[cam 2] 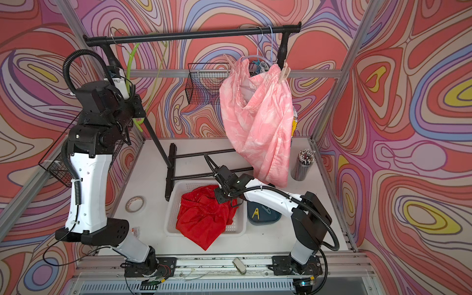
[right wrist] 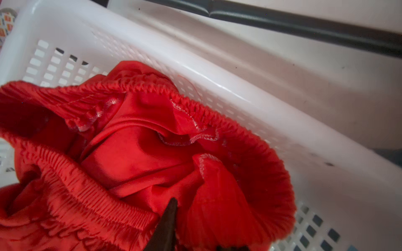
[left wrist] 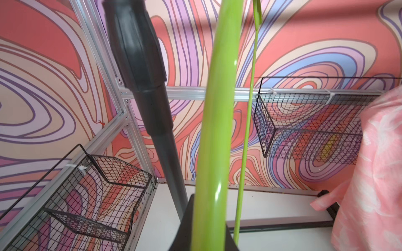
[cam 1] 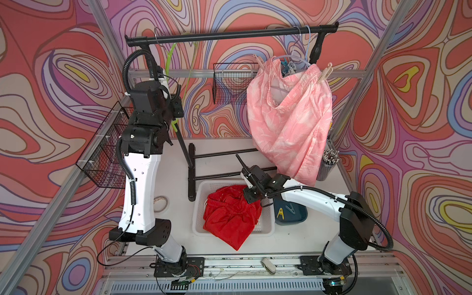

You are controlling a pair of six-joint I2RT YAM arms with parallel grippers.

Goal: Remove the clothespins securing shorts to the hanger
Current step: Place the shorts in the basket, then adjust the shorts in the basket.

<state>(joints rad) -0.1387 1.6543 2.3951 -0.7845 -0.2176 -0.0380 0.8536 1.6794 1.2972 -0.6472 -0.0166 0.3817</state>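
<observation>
Left pincer [cam 1: 174, 122] clenched on green hanger [left wrist: 217, 108], right pincer [cam 1: 251, 199] over red shorts [right wrist: 152, 152] — it's partly open — I'd pinch the flared tails of that light, springy clothespin [cam 1: 324, 72].

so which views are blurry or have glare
Left wrist: the near green hanger is soft, with small glare spots; the wire baskets behind are sharp. Right wrist: red shorts sharp, glare on the white basket rim. Both top views: evenly lit, no glare.

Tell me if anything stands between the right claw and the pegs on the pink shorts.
No solid thing shows. The right claw sits low over the red shorts in the basket; the pegs clip the pink shorts high above. Their hanging cloth lies along the way up.
</observation>
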